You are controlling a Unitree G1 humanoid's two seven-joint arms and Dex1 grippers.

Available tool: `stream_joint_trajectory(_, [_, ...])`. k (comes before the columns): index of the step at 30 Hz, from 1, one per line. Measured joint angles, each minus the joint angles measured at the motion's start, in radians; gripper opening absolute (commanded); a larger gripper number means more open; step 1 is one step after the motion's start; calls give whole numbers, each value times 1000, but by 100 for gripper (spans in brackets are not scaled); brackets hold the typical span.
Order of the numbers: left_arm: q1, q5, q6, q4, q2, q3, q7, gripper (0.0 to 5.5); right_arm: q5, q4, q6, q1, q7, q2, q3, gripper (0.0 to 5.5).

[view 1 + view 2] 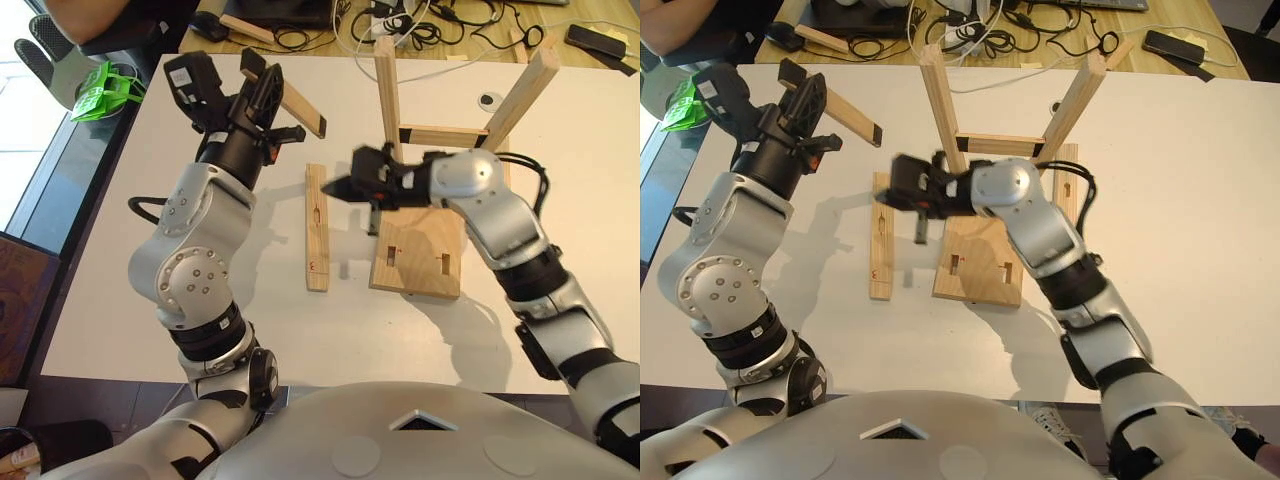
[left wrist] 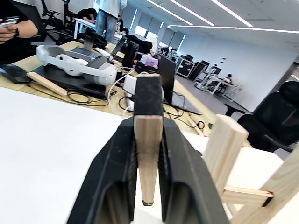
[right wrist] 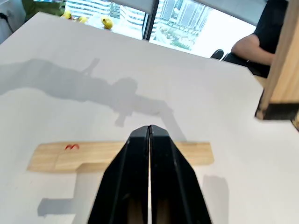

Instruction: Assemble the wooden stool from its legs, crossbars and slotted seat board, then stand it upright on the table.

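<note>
The left gripper is raised over the far left part of the white table. Its two black fingers pinch a pale wooden crossbar from both sides. This crossbar is a plain square stick with a black tip, held in the air and pointing toward the right and near side.

The right gripper hangs at the middle of the table, pointing left. Its fingers are pressed together with nothing between them. It is above the gap between a loose bar and the seat board.

The loose bar lies flat on the table, running from far to near. It is light wood with a small slot in its middle and a red mark near its near end.

Just to its right lies the seat board, a flat square of light wood with small slots cut in it. Two legs stand up from its far edge, leaning apart. A short crossbar with dark ends joins them.

Beyond the table's far edge, a desk carries tangled cables.
</note>
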Motion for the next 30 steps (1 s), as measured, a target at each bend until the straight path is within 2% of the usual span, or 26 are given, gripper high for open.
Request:
stream_joint_trajectory(4, [85, 1, 103, -24, -7, -23, 43, 40, 51, -136, 95, 72, -3, -112, -112, 0])
stream_joint_trajectory(6, [128, -13, 181, -46, -22, -45, 58, 40, 80, -137, 108, 90, -60, -121, -217, 0])
stream_joint_trajectory(9, [147, -6, 234, -58, -21, -47, 76, 40, 105, -134, 112, 98, -96, -134, -287, 0])
stream_joint_trajectory(23, [166, 104, 264, -66, -33, -62, 88, 40, 125, -132, 110, 128, -139, -137, -285, 0])
stream_joint_trajectory(30, [161, 122, 264, -48, -87, -10, 94, 40, 125, -130, 105, 128, -150, -133, -271, 0])
